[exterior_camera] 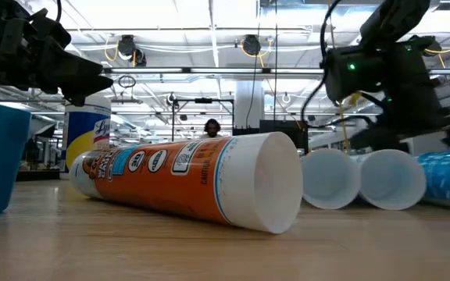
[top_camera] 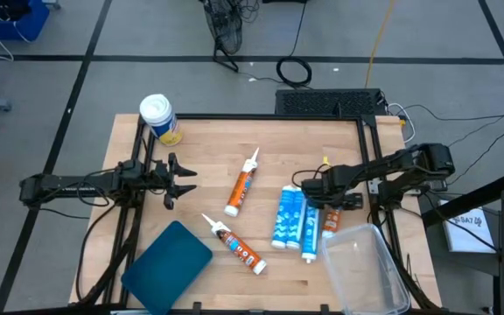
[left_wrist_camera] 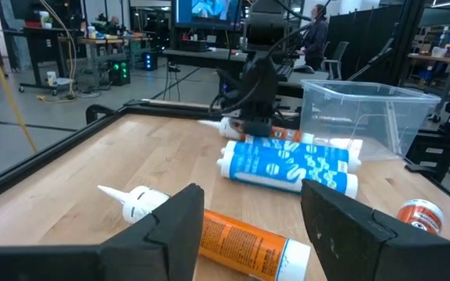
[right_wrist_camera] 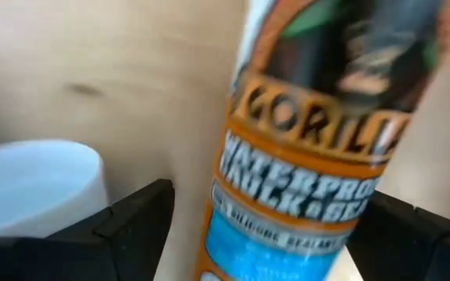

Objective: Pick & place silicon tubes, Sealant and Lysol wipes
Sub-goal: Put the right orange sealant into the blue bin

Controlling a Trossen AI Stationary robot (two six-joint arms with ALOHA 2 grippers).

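Note:
My right gripper (top_camera: 311, 189) is open, low over an orange Gorilla sealant tube (right_wrist_camera: 303, 179) that lies on the table at the right (top_camera: 329, 220); one finger stands on each side of it. Three blue-and-white silicone tubes (top_camera: 292, 217) lie side by side just left of it. Two more orange tubes lie at the table's middle (top_camera: 243, 184) and near middle (top_camera: 239, 247). The Lysol wipes canister (top_camera: 160, 118) stands upright at the far left corner. My left gripper (top_camera: 178, 179) is open and empty at the left, above the table. My right gripper comes at the orange tube's labelled body (right_wrist_camera: 287, 234) from above, its fingers (right_wrist_camera: 135, 215) across the tube. The tube lies flat on the table. I cannot tell whether the fingers touch it.
A clear plastic bin (top_camera: 363, 267) stands at the near right corner. A blue bin stands at the near left. A black metal frame (top_camera: 261, 118) runs round the table's edge. Bare wood shows between the left gripper and the middle tubes.

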